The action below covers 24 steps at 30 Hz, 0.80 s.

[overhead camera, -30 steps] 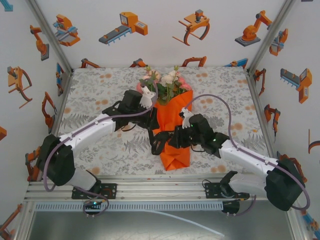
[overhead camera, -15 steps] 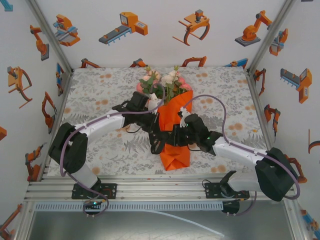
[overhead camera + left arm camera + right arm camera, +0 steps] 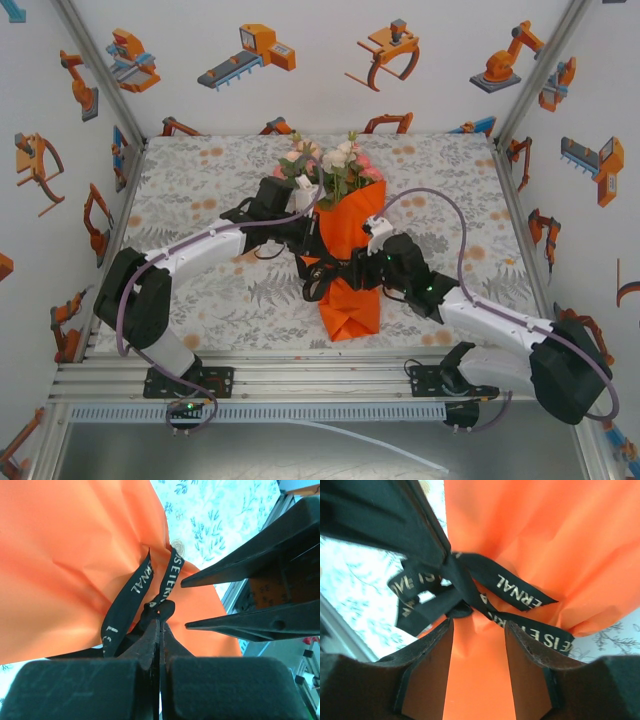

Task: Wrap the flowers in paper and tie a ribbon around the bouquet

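Note:
The bouquet lies mid-table: pink and white flowers [image 3: 332, 162] stick out of the orange paper [image 3: 352, 250] cone. A black ribbon [image 3: 520, 592] with white lettering is knotted around the cone's narrow part. My left gripper [image 3: 161, 619] is shut on a ribbon [image 3: 131, 592] piece right at the knot; from above the left gripper [image 3: 308, 250] sits at the cone's left side. My right gripper [image 3: 479, 627] is open just below the knot, with only orange paper between its fingers [image 3: 427, 670]. In the top view the right gripper [image 3: 338, 275] reaches in from the right.
The table [image 3: 200, 180] has a grey leaf-print cloth. White walls with orange robot pictures [image 3: 250, 50] close in three sides. Both arms cross close together at the cone's waist. A metal rail [image 3: 320, 385] runs along the near edge.
The right gripper pushed left toward the knot, then drew back slightly to the right. The left arm reached further in and its elbow shifted right. The bouquet stayed in place.

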Available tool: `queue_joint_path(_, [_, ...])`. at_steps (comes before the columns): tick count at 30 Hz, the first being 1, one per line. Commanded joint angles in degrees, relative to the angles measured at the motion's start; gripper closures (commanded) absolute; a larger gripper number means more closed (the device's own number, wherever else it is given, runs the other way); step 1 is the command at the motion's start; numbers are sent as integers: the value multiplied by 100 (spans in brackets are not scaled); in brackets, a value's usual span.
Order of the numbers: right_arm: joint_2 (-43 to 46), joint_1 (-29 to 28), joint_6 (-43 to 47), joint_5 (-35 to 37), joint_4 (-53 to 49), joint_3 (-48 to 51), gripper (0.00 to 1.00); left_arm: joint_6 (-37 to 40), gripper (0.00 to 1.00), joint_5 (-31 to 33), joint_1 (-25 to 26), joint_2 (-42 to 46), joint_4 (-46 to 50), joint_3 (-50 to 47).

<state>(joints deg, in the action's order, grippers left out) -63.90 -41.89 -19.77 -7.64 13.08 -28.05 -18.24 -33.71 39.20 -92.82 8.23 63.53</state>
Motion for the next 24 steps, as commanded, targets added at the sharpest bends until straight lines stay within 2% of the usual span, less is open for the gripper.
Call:
queue_joint_path(1, [-23,-39,1093,-134,825,260,57,-212,100,-105,-55,123,-254,-2])
queue_joint_path(7, [-316,-39,1204,-492,1250,268,56,-198,100,-100,-64,110,-205,-9])
queue_joint_path(12, [-470,-38,950,-380,1238,182,58,-195,100,-27,-74,74,-166,-7])
queue_joint_path(19, [-105,-39,-1682,83,-94,-44,76,-246,100,119,-99,10,-109,-9])
queue_joint_path(24, [-281,-39,-3142,-91,0,-65,75,-276,99,206,-106,-55,-98,-45])
